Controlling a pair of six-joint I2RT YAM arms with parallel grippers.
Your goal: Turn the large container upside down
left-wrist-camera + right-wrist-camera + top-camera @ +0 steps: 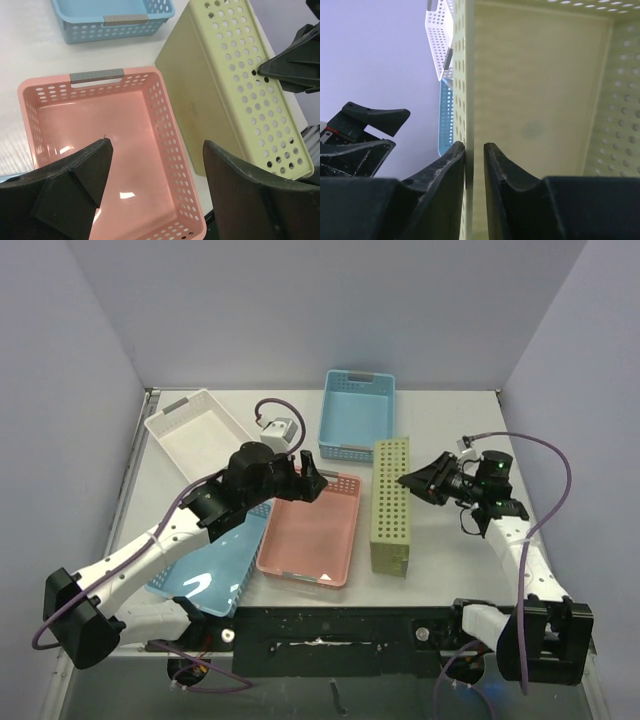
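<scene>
The large container (pixel 390 505) is a long yellow-green perforated bin standing on its long side wall, its open face turned toward my right arm. My right gripper (pixel 408 480) straddles its upper side wall (pixel 470 75); one finger (pixel 451 160) lies against the wall, while a thin gap shows between the wall and the other finger. The bin's inside (pixel 540 100) fills the right half of the right wrist view. My left gripper (pixel 312 478) hovers open and holding nothing over the pink basket (pixel 100 130), just left of the bin (pixel 225 90).
The pink basket (pixel 310 535) sits right beside the bin. A blue basket (pixel 358 412) stands at the back, a white basket (pixel 200 430) at back left, and a blue tray (pixel 205 570) under my left arm.
</scene>
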